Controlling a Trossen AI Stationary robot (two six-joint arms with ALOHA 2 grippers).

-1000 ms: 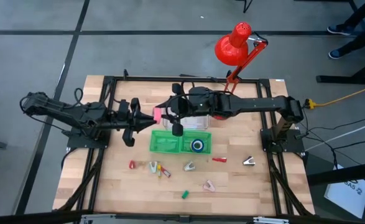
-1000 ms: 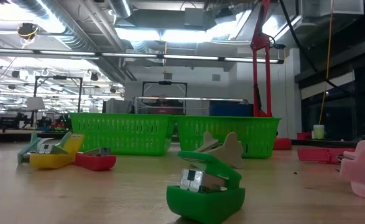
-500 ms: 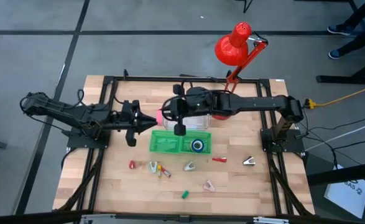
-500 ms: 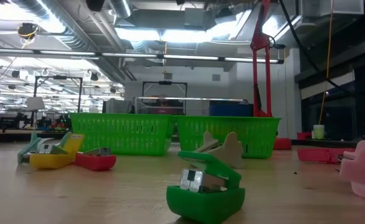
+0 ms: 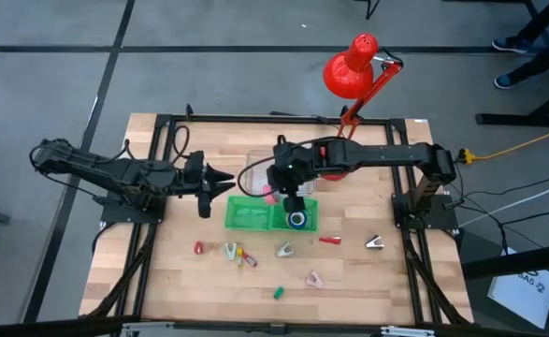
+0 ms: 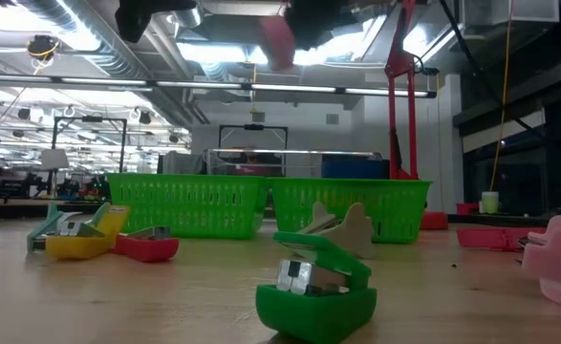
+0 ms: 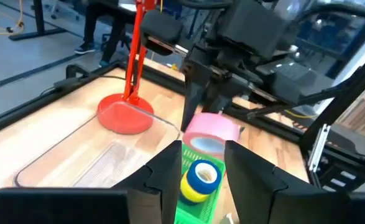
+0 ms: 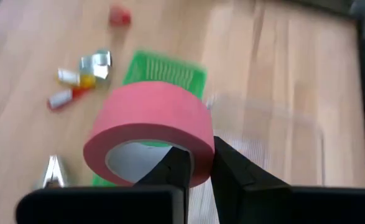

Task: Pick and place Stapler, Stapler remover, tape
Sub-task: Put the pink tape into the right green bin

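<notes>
- The pink tape roll [image 8: 148, 127] could slip or swing as it travels: the right gripper [image 8: 194, 163] pinches only one wall of the ring, so the roll hangs off to one side.
- It could also miss the green basket [image 5: 248, 215] and land on the table [image 5: 349, 271].
- The right gripper is nearly closed, clamped on the roll above the basket, near the table's centre.
- The left gripper [image 7: 202, 163], at nine o'clock, holds nothing, fingers parted.
- A blue-and-yellow roll [image 7: 199, 179] sits in the basket.

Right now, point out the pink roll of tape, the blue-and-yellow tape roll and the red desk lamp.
pink roll of tape [image 8: 148, 124], right wrist view, outer band.
blue-and-yellow tape roll [image 7: 200, 179], left wrist view, top rim.
red desk lamp [image 5: 351, 68], high view, shade.
</notes>
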